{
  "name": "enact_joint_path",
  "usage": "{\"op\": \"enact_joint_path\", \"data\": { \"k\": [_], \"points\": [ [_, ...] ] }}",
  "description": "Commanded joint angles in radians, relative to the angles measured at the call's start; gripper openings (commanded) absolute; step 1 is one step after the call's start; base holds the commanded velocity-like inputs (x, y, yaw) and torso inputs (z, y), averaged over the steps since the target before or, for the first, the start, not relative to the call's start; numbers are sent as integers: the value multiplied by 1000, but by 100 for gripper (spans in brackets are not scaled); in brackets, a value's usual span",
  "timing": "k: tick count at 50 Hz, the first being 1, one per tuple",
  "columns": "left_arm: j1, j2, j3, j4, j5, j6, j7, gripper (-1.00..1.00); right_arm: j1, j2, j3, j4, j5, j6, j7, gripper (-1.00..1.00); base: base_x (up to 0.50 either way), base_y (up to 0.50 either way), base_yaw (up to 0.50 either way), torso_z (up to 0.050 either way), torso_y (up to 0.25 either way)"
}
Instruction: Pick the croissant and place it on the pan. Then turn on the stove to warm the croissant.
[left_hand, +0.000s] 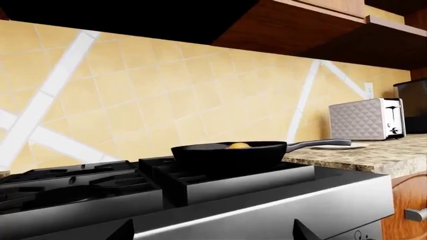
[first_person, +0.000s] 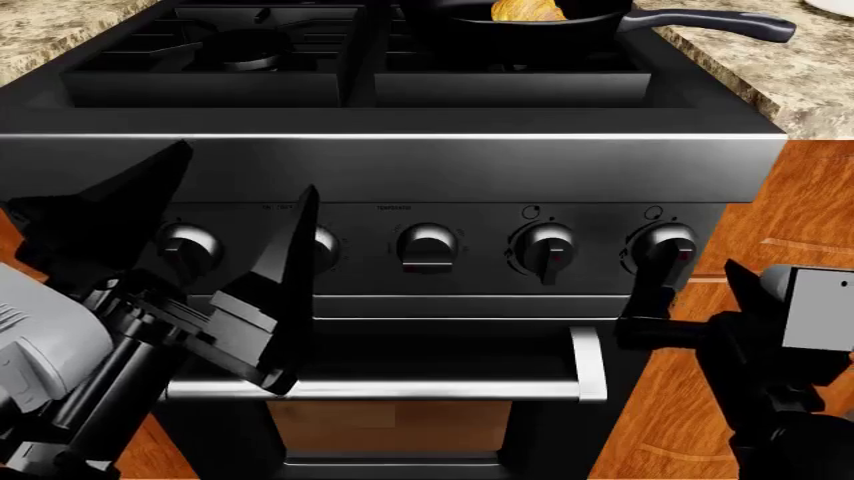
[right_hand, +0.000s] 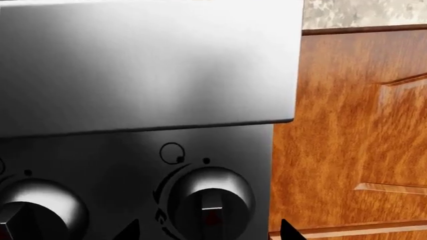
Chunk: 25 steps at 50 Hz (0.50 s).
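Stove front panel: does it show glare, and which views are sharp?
Right wrist view: a broad bright sheen washes the stove panel, fading to dark near the knob. Head view: a thin highlight runs along the panel edge; all sharp. Left wrist view: the pan is crisp.

Black stove with silver trim, golden croissant in black pan, yellow-and-white tiled wall, speckled counter, reddish wood cabinets

Your left arm's grey wrist low at the head view's left, its black two-fingered left gripper raised with wedge-shaped fingers spread wide apart, your black right gripper low at the right, its jaw state unclear.
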Motion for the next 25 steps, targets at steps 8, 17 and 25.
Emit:
{"op": "enact_joint_path", "data": {
  "k": [8, 17, 25],
  "points": [
    [-2, 2, 6, -9, 2, 11, 6, 100, 29, -9, -13, 29, -3, 23, -12, 100, 0, 0, 0, 0, 0],
    [-5, -1, 8, -9, 2, 13, 7, 100, 27, -20, -13, 50, -6, 17, -16, 100, 0, 0, 0, 0, 0],
    [-1, -5, 8, -6, 0, 16, 6, 100, 29, -23, -16, 51, -7, 19, -20, 100, 0, 0, 0, 0, 0]
  ]
}}
